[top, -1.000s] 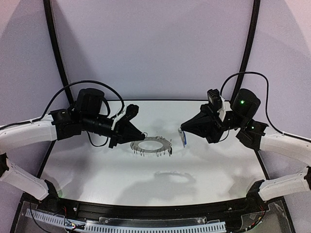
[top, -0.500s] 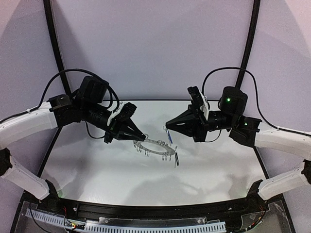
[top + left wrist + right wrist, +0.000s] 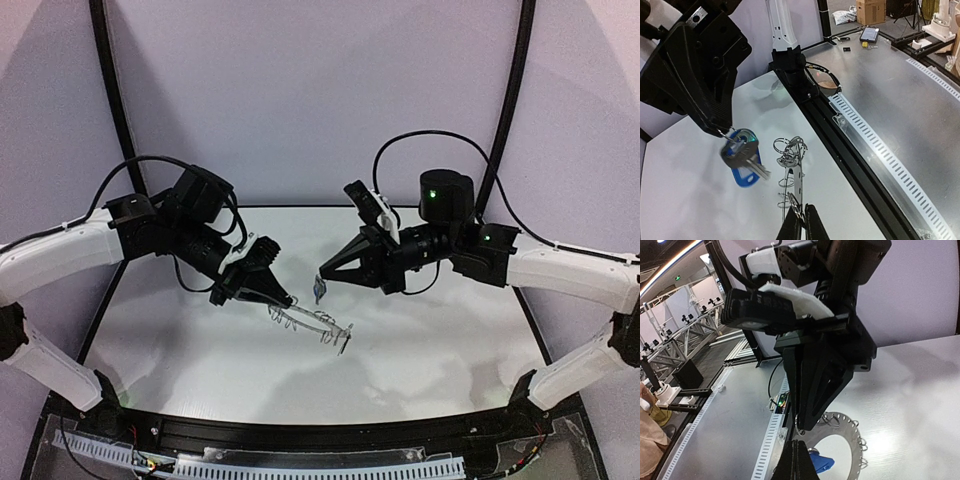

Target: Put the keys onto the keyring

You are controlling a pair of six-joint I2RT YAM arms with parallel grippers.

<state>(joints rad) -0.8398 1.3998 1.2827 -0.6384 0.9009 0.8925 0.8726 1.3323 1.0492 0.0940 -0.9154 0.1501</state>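
My left gripper is shut on the rim of the keyring, a flat grey ring held in the air above the table, tilted down to the right. In the left wrist view the keyring stands edge-on above my shut fingers, with wire clips at its far end. My right gripper is shut on the split ring of a silver key with a blue tag, which dangles just behind the keyring. A small dark piece hangs from the keyring's low end, too small to identify.
The white table lies under both arms. A black rail and a perforated white strip run along its near edge. Both arm cables loop above the wrists near the black frame posts.
The right gripper has swung left with the blue-tagged key, up to the keyring. The left gripper has tipped the keyring from flat to steeply tilted and shifted slightly lower.
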